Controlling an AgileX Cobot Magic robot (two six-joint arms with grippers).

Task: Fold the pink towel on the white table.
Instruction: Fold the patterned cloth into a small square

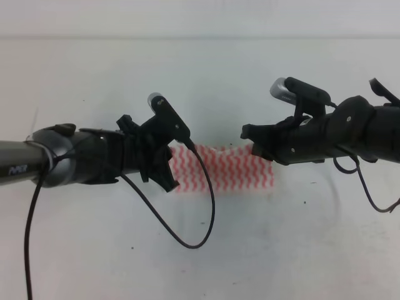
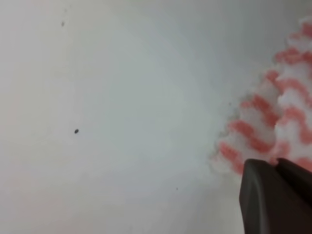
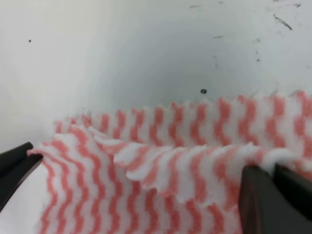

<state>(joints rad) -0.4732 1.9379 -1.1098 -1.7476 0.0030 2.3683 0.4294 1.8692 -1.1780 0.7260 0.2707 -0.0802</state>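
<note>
Towel [image 1: 228,169] lies part-folded on the bench [image 1: 200,75], left claw [image 1: 167,164] and right claw [image 1: 259,150] each pinched on an edge, final fold left

A pale wall [image 1: 200,15] stands at the back, plain and without marks, and meets the flat white surface below it along one straight horizontal line. The light is soft and even, a little brighter in the far part. Only weak grey shadows fall on the surface. No window or floor is in view.
</note>
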